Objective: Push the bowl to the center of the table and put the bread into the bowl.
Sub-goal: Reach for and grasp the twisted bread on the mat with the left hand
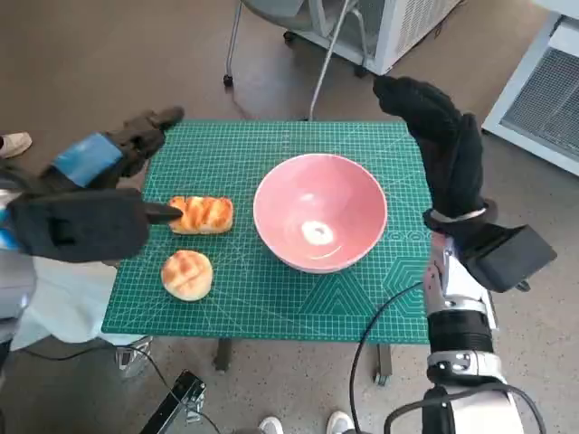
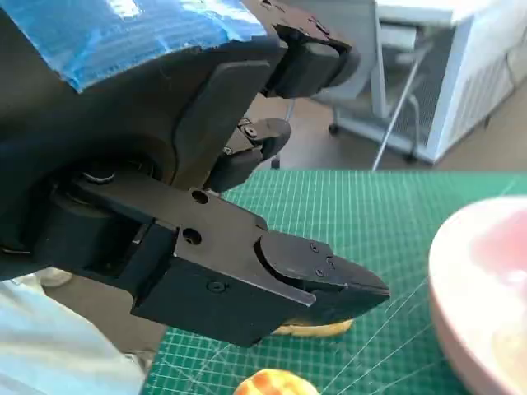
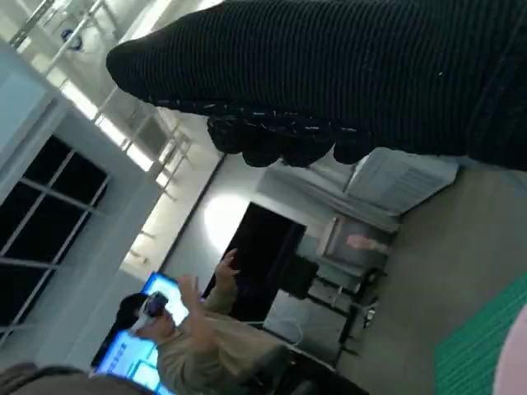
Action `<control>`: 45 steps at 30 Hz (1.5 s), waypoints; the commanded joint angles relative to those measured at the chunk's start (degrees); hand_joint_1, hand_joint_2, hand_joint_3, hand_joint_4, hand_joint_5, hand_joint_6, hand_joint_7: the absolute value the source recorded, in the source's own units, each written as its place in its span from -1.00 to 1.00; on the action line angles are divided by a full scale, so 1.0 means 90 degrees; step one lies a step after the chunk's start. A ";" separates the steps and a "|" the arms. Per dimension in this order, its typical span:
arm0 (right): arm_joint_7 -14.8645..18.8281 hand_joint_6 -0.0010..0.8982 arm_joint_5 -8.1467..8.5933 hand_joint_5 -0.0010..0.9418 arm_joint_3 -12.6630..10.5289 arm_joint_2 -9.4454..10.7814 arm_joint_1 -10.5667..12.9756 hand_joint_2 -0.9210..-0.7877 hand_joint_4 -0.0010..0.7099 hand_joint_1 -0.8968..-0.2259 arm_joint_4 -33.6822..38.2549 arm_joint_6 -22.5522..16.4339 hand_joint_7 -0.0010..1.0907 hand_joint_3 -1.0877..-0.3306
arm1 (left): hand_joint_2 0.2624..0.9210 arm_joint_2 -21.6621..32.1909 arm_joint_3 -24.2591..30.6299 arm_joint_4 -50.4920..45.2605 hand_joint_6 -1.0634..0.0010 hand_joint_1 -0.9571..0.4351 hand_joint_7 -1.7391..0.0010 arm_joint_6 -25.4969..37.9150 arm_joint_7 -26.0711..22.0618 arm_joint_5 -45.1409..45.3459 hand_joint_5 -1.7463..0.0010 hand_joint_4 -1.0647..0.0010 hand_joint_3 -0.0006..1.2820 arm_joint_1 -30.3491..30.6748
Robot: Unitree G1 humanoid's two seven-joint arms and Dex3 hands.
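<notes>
We see a big pink bowl [image 1: 320, 224] near the middle of the head view. It is round, smooth and shiny, and a spot of light shows inside it. Left of the bowl lies a long golden bread [image 1: 203, 215] with lines baked across its top. Just below it in the frame sits a round bread [image 1: 187, 274] with a bumpy, criss-cross crust. Both breads are out of the bowl.

The surface [image 1: 271, 298] is a green mat with thin pale lines drawn in squares. Around it is a plain brown floor [image 1: 136, 63]. A white cabinet [image 1: 398, 27] and thin chair legs [image 1: 232, 50] stand at the top of the frame, and shoes [image 1: 298, 423] peek in at the bottom edge.

Our left hand [image 1: 95, 194], black and hard with blue tape, hangs at the left of the frame. Its fingers [image 2: 321, 276] are apart and hold nothing, with one tip high above the long bread. Our right hand [image 1: 443, 145], in a soft knitted glove, stands by the bowl's right side, flat and holding nothing.

In the right wrist view the glove covers the top, and a person [image 3: 189, 329] sits blurry at lower left. The bowl is cut off at the edge there.
</notes>
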 commanded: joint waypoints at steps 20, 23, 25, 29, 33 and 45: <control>-0.0053 -0.95 0.0087 -0.96 0.0109 -0.0039 0.0257 -1.00 -0.05 -0.07 -0.0074 0.0112 0.49 -0.16 | 0.08 -0.0894 -0.1510 0.3123 0.66 0.40 0.99 -0.1661 0.0750 0.1730 0.99 0.92 -0.36 -0.1066; -0.0037 -0.96 0.0112 -0.96 0.0112 -0.0034 0.0290 -1.00 -0.05 -0.08 -0.0112 0.0097 0.50 -0.16 | 0.07 -0.0994 -0.1646 0.3511 0.65 0.38 0.99 -0.1757 0.0893 0.1915 0.99 0.91 -0.36 -0.1174; -0.0033 -0.97 0.0120 -0.96 0.0111 -0.0038 0.0305 -1.00 -0.06 -0.08 -0.0124 0.0088 0.50 -0.17 | 0.07 -0.1047 -0.1708 0.3708 0.64 0.36 0.99 -0.1811 0.0972 0.2009 1.00 0.91 -0.36 -0.1234; -0.0063 -0.98 0.0102 -0.96 0.0114 -0.0048 0.0332 -1.00 -0.06 -0.08 -0.0138 0.0068 0.50 -0.17 | 0.08 -0.1161 -0.1852 0.4144 0.64 0.34 0.99 -0.1926 0.1171 0.2203 1.00 0.91 -0.38 -0.1361; -0.0073 -0.99 0.0098 -0.97 0.0125 -0.0041 0.0368 -1.00 -0.06 -0.08 -0.0188 0.0067 0.51 -0.17 | 0.14 -0.1277 -0.1967 0.4557 0.63 0.32 0.99 -0.2035 0.1400 0.2351 1.00 0.91 -0.45 -0.1453; -0.0145 -1.00 0.0082 -0.97 0.0148 0.0019 0.0505 -1.00 -0.06 0.02 -0.0318 0.0053 0.52 -0.20 | 0.26 -0.1598 -0.2307 0.5607 0.58 0.30 0.99 -0.2241 0.1999 0.2651 1.00 0.90 -0.57 -0.1622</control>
